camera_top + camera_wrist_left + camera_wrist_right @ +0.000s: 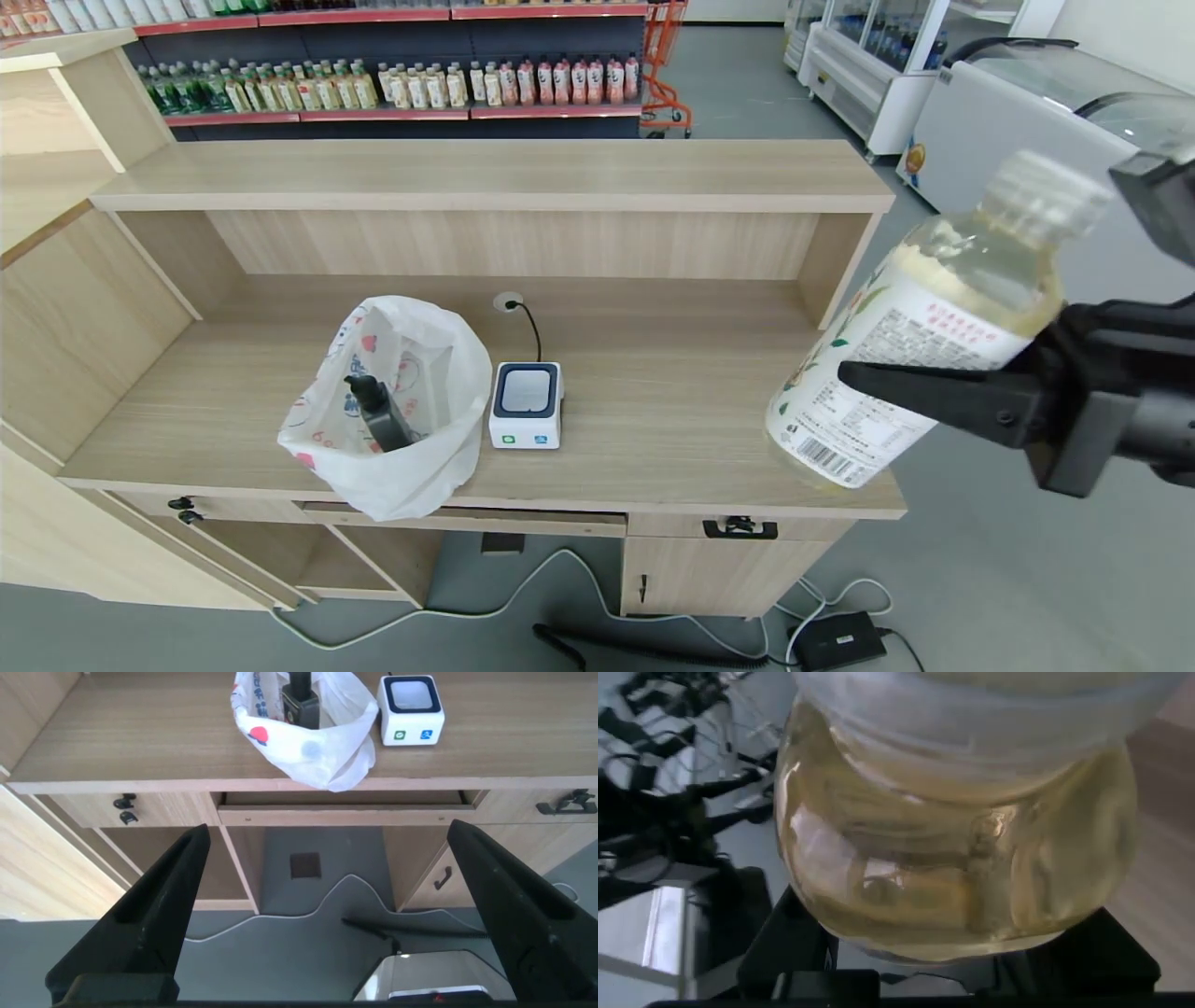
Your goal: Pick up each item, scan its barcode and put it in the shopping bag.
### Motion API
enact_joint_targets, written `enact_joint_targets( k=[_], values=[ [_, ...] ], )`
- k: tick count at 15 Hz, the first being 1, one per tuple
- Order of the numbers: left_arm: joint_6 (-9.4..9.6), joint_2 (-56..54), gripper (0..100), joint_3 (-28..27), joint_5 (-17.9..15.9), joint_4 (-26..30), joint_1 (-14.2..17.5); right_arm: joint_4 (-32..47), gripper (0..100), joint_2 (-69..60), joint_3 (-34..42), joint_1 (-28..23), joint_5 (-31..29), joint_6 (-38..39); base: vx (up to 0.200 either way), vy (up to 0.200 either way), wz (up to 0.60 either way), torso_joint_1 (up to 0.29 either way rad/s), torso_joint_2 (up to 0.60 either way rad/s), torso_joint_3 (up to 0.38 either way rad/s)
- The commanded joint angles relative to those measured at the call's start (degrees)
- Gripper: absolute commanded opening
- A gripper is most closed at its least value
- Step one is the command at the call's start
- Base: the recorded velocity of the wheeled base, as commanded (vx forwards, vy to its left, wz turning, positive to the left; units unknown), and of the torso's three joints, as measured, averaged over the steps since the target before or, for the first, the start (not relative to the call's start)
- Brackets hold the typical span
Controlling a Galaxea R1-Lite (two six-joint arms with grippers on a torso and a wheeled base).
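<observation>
Right arm aloft — jaws clamp bottle (934,317).

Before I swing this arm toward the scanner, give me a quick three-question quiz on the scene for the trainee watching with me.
1. True or false: the shopping bag on the counter is empty.
2. On which side of the scanner does the bag stand? A) the robot's left B) the robot's right C) behind it
3. Fill in: the right pincer is shut on a ___, and the left pincer is ___.

Key
1. False: a dark item stands inside it.
2. A
3. bottle; open
</observation>
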Motion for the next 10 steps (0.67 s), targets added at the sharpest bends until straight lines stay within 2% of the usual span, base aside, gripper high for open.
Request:
enact_joint_targets(
  k=[1, 2, 3, 7, 10],
  values=[
    [0.02, 0.00, 100, 0.00, 0.00, 0.00, 0.00, -4.38, 0, 4.64, 6.11, -5.34, -6.47, -4.02, 0.000, 0.000, 0.00, 0.000, 0.00, 0.000],
    [0.02, 0.00, 100, 0.00, 0.00, 0.00, 0.00, -7.90, 0, 5.44, 7.87, -5.25, -13.86, -5.34, 0.000, 0.000, 0.00, 0.000, 0.00, 0.000],
    [0.02, 0.00, 100, 0.00, 0.00, 0.00, 0.00, -9.83, 0, 6.49, 8.57, -5.43, -17.19, -7.36, 0.000, 0.000, 0.00, 0.000, 0.00, 0.000],
    [0.02, 0.00, 100, 0.00, 0.00, 0.00, 0.00, -15.37, 0, 10.88, 8.83, -9.64, -18.60, -20.81, 0.000, 0.000, 0.00, 0.000, 0.00, 0.000],
    [0.02, 0.00, 100, 0.00, 0.00, 0.00, 0.00, -20.90, 0, 13.87, 8.39, -12.37, -18.60, -27.93, 0.000, 0.000, 0.00, 0.000, 0.00, 0.000]
  ],
)
